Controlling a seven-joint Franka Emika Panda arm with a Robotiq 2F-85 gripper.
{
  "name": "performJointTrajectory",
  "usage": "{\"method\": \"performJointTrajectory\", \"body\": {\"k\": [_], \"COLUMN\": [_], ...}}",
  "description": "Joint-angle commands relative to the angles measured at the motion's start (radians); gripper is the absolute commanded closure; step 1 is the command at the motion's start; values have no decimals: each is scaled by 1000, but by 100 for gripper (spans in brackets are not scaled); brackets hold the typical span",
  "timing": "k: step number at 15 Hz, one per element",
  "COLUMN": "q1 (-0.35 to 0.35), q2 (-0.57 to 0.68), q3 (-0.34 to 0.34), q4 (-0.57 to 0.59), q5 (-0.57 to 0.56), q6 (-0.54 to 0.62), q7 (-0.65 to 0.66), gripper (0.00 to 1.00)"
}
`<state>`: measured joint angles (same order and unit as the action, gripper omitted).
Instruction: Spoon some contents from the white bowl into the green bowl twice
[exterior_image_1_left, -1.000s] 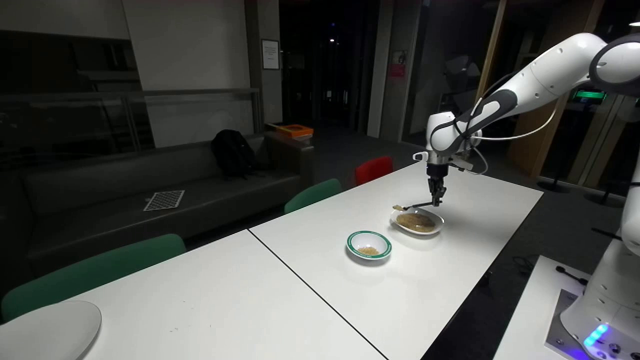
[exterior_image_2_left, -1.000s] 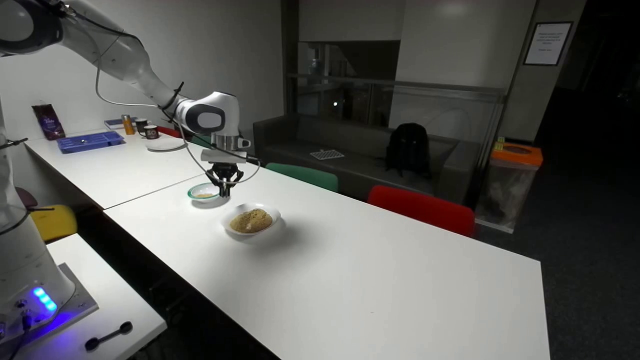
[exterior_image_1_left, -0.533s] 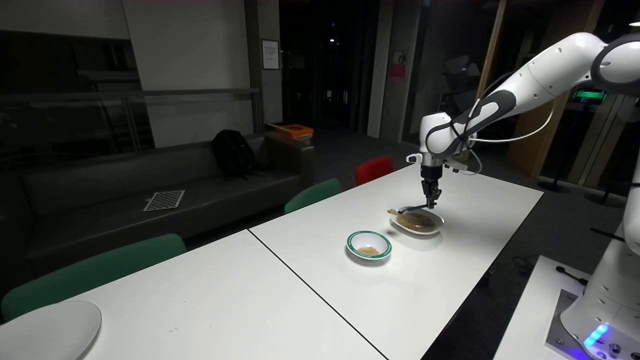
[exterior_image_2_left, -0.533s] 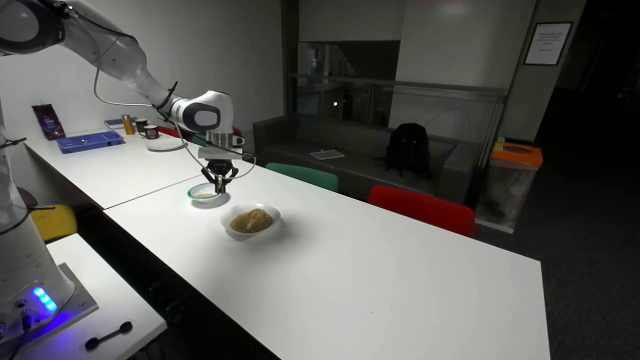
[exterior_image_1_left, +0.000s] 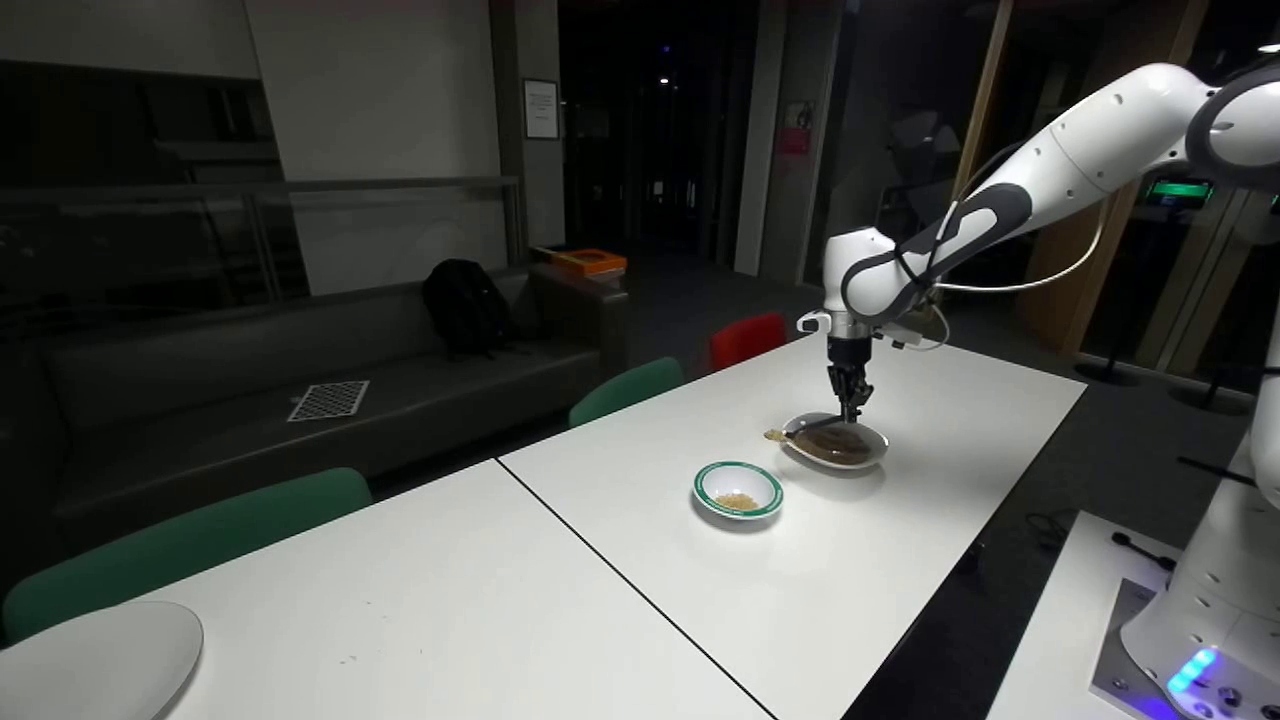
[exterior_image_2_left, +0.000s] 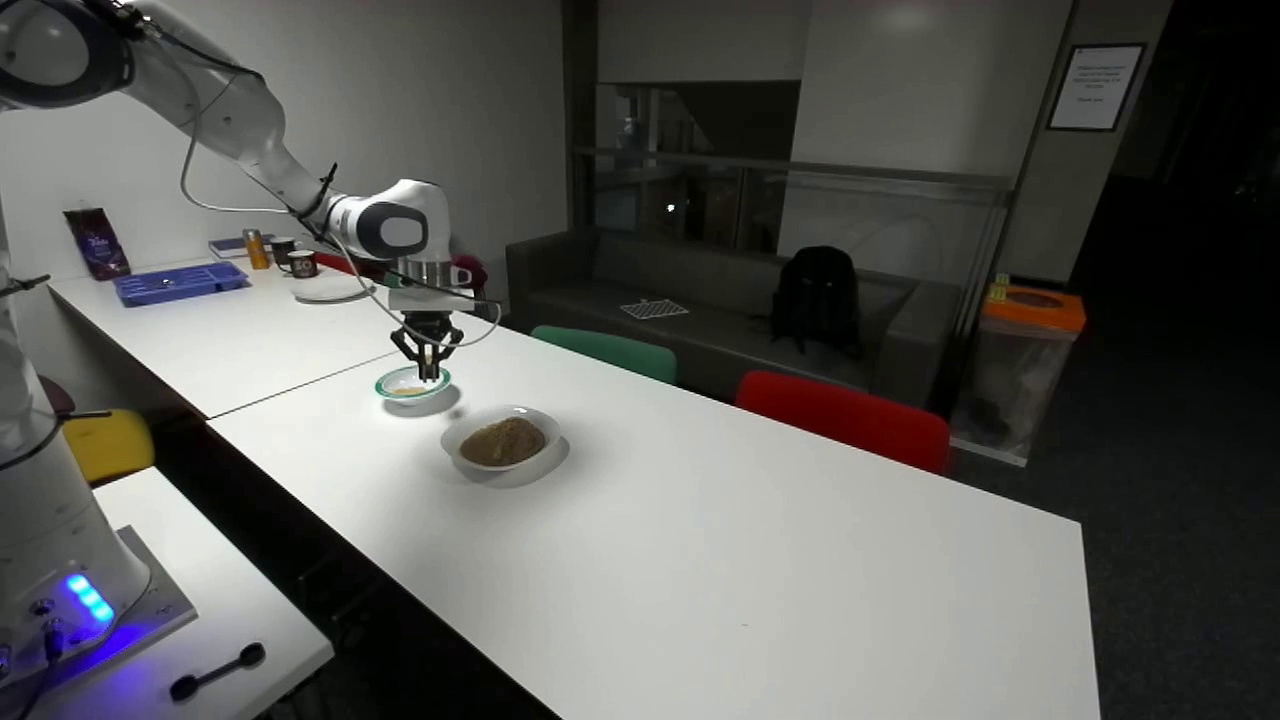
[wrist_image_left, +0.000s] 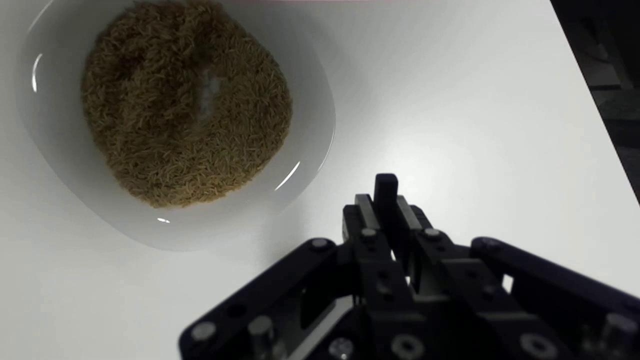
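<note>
My gripper is shut on the dark handle of a spoon, whose handle end sticks up between the fingers. In an exterior view the spoon reaches out past the rim of the white bowl, and its tip carries a small tan heap of contents. The white bowl holds a large brown mound of grains with a bare streak in it. A smaller pile lies inside the green bowl, just beyond the spoon tip. The wrist view does not show the spoon's tip or the green bowl.
Chairs line the far table edge, among them a red chair and a green chair. Farther along the table are a blue tray, a white plate and mugs. A black double-ended object lies beside the robot base.
My gripper and the loaded spoon have moved from above the white bowl toward the green bowl, staying level. The tan heap stays on the spoon. Both bowls have stayed put.
</note>
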<state>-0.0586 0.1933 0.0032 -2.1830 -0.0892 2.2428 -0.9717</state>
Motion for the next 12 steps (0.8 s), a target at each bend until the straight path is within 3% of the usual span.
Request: {"method": "performJointTrajectory", "body": {"k": [1,12], "q1": [22,63], "q2": [-40,-15], "q3": [18,43], "q4": [-35,-7], "q5": [-37,-94], "q6": [10,-10], "q7": [14,23], "gripper": [97,97]}}
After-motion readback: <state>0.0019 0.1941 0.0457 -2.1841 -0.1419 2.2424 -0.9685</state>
